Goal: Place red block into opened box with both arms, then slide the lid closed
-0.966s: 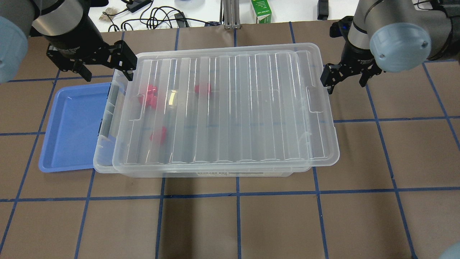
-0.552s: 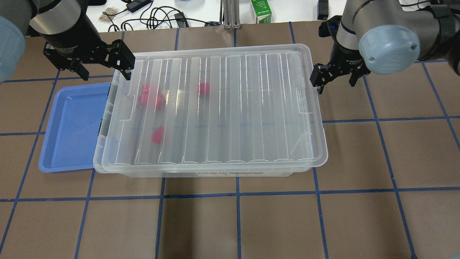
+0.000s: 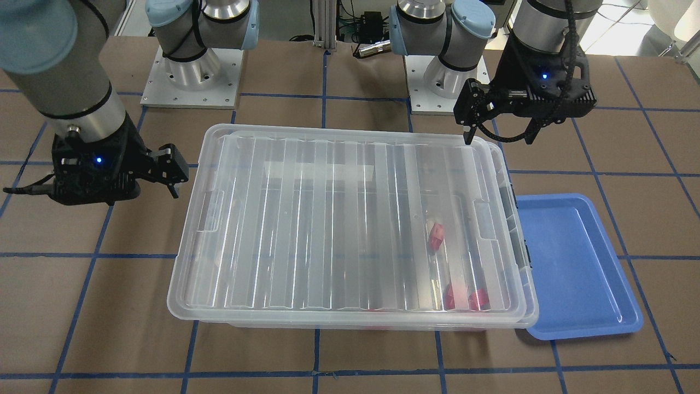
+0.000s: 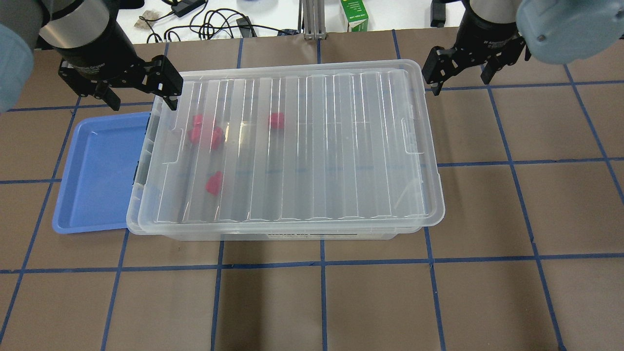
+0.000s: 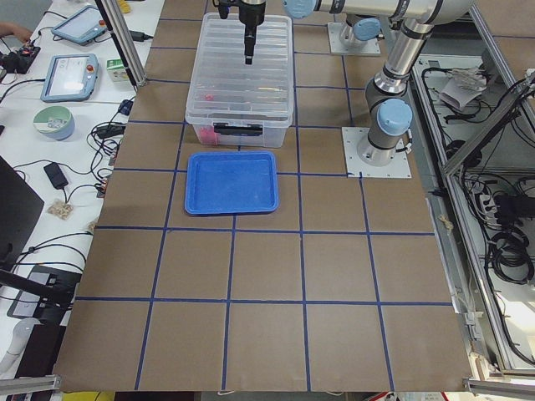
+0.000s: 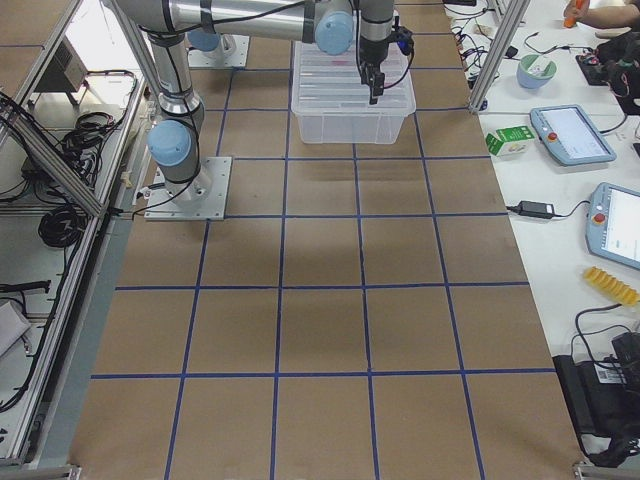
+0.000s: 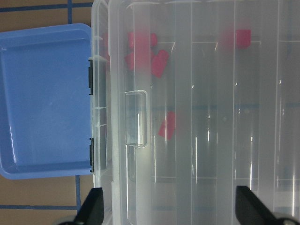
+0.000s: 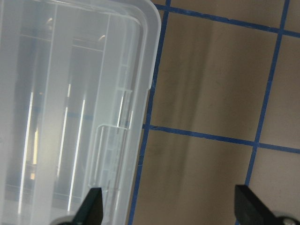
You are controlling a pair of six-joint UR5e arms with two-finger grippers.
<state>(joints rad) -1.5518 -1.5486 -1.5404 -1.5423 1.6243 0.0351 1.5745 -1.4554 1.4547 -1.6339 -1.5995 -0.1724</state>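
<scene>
The clear box (image 4: pixel 132 220) stands mid-table with the ribbed lid (image 4: pixel 312 146) lying on it, shifted slightly right so a narrow strip of the box shows at its left end. Through the lid I see several red blocks (image 4: pixel 277 120) (image 4: pixel 214 183) (image 3: pixel 436 236) on the box floor. My left gripper (image 4: pixel 141 97) (image 3: pixel 497 134) hangs open over the box's far left corner, holding nothing. In its wrist view the left gripper (image 7: pixel 171 211) looks down on the lid's handle recess (image 7: pixel 137 119). My right gripper (image 4: pixel 460 80) (image 8: pixel 168 211) is open and empty, just off the lid's far right corner.
A shallow blue tray (image 4: pixel 97 170) (image 3: pixel 574 262) lies against the box's left end, with nothing in it. Cables and a green carton (image 4: pixel 354 17) sit beyond the table's far edge. The arm bases (image 3: pixel 191 71) stand on the near side of the box. Brown table with blue tape lines surrounds the box.
The lid slid left over the box with the right gripper at its right end. That gripper has since drawn back toward the far edge. The left gripper barely moved.
</scene>
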